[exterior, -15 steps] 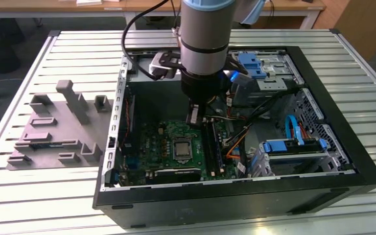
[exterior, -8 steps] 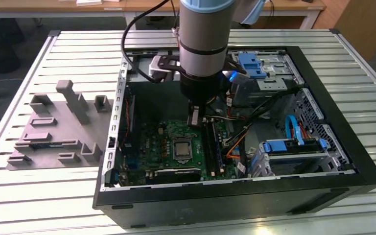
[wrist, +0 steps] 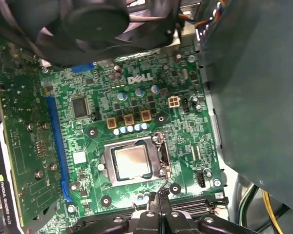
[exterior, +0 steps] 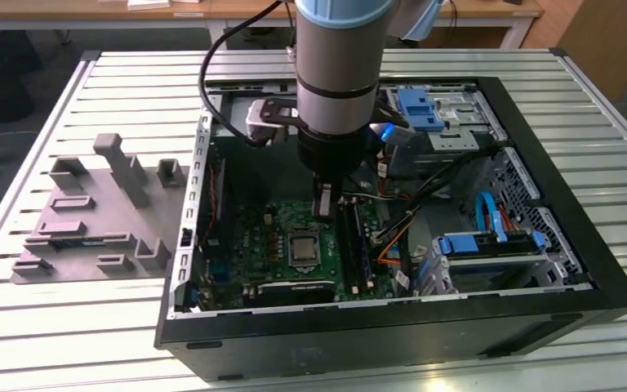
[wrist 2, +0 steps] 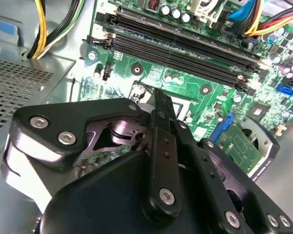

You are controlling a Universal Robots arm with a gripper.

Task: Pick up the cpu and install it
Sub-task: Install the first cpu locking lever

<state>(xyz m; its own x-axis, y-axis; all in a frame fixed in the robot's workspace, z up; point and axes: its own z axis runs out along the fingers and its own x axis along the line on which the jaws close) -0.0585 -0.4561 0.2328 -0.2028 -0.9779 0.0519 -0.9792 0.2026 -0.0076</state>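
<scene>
My gripper (exterior: 328, 201) hung inside the open computer case (exterior: 553, 163), just above the green motherboard (wrist: 136, 97). In both wrist views its fingers (wrist 2: 162, 105) were pressed together with nothing between them. The cpu (wrist: 131, 162), silvery side up, already lay in its socket (wrist: 158, 161) on the board, a little apart from my fingertips. I judged the placing done; what remained called for securing the chip without shifting it.
</scene>
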